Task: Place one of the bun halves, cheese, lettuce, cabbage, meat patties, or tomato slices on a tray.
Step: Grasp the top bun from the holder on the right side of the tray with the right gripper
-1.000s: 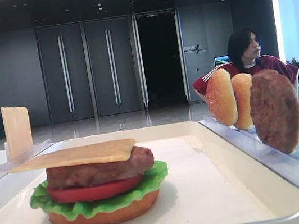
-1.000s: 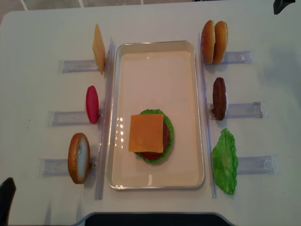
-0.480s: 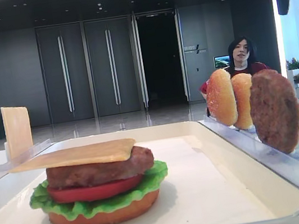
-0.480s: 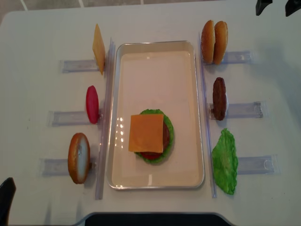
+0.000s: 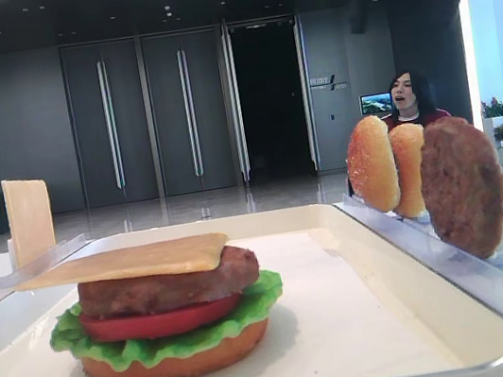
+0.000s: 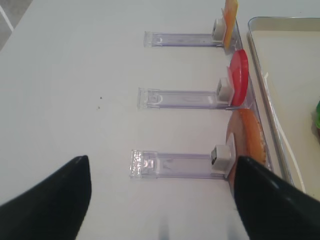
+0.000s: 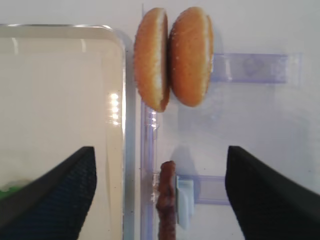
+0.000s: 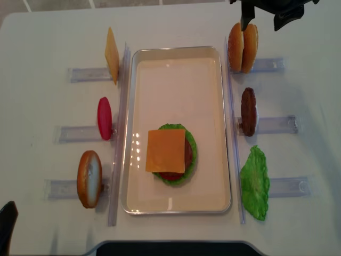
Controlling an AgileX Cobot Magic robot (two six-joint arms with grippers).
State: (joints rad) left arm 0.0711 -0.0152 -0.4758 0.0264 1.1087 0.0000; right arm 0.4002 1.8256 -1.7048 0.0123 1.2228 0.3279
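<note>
My right gripper (image 8: 264,20) hangs open above the two bun halves (image 8: 242,47) standing on edge in the far right rack. In the right wrist view the bun halves (image 7: 172,56) lie ahead of the open gripper (image 7: 160,152), and the meat patty (image 7: 166,200) stands on edge between the fingers without touching them. The white tray (image 8: 176,58) holds a stack topped by a cheese (image 8: 167,151) slice over patty, tomato, lettuce and bottom bun. My left gripper (image 6: 161,161) is open and empty at the near left. Cabbage is out of view.
Clear racks flank the tray. On the right stand a meat patty (image 8: 248,111) and a lettuce (image 8: 254,183) leaf. On the left stand a cheese slice (image 8: 111,55), a tomato slice (image 8: 104,118) and a bun (image 8: 89,178). A person (image 5: 406,97) sits beyond the table.
The right gripper has come in from the far right corner and moved left over the bun halves. The left arm and the food have not moved.
</note>
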